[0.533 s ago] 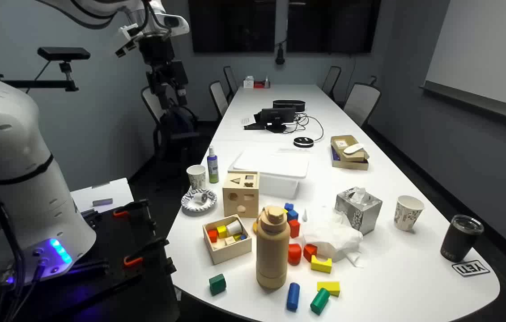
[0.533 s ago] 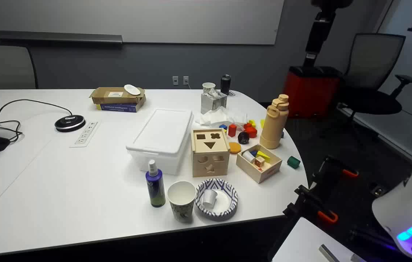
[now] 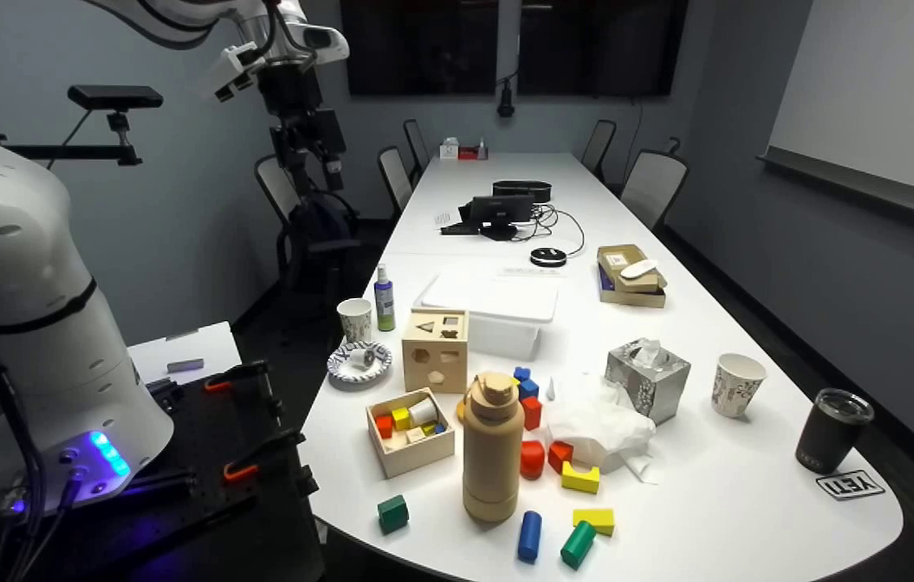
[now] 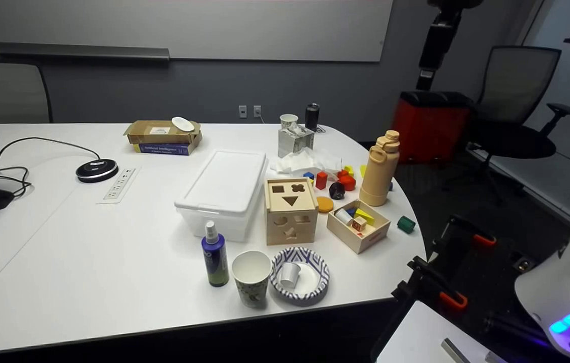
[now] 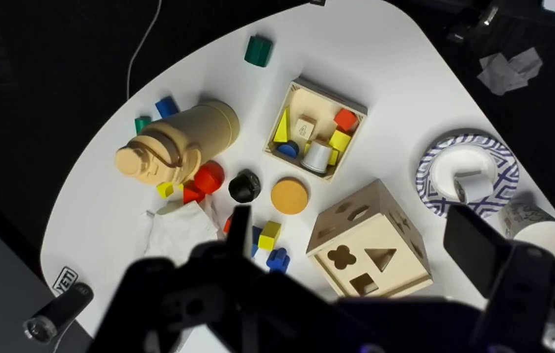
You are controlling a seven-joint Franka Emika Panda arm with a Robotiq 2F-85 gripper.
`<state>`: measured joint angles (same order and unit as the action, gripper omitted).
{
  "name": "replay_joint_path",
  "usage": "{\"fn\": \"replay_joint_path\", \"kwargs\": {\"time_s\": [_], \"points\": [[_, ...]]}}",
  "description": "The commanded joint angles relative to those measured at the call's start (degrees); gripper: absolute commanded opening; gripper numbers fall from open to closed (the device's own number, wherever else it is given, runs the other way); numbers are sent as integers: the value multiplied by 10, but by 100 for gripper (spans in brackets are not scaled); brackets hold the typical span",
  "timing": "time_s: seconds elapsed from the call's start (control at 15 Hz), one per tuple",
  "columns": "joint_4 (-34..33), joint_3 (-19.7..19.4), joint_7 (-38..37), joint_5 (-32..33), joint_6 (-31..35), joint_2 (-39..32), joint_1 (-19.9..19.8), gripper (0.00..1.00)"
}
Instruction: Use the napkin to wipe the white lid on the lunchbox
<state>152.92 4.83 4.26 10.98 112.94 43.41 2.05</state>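
Note:
The napkin [image 3: 614, 428] is a crumpled white tissue on the table in front of the silver tissue box. It also shows in the other views [image 4: 302, 161] [image 5: 184, 233], with loose blocks beside it. The lunchbox [image 4: 229, 222] is a clear plastic box with a flat white lid [image 4: 227, 179], on the table behind the wooden shape cube. The lid also shows in an exterior view [image 3: 497, 295]; my gripper hides it in the wrist view. My gripper [image 5: 350, 213] is open with nothing between its fingers. It hangs high, off the table's side, in both exterior views [image 3: 318, 182] [image 4: 426, 78].
A wooden shape cube [image 3: 435, 368] stands close to the lunchbox. A tall tan bottle [image 3: 493, 453], a block tray [image 3: 412, 457] and loose blocks surround the napkin. A spray bottle [image 4: 215, 259], a paper cup [image 4: 252, 280] and a patterned bowl [image 4: 300, 295] line the near edge. The tissue box [image 3: 650, 380] adjoins the napkin.
The arm and gripper have shifted slightly, a little to the right in one view and a little left in another. The napkin, lunchbox and other objects have not moved.

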Motion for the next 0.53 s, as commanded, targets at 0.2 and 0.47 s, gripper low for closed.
{"fn": "replay_joint_path", "kwargs": {"time_s": [0.2, 0.47], "points": [[-179, -93, 71, -51, 23, -207, 1, 100], [-304, -145, 148, -141, 24, -339, -5, 100]]}}
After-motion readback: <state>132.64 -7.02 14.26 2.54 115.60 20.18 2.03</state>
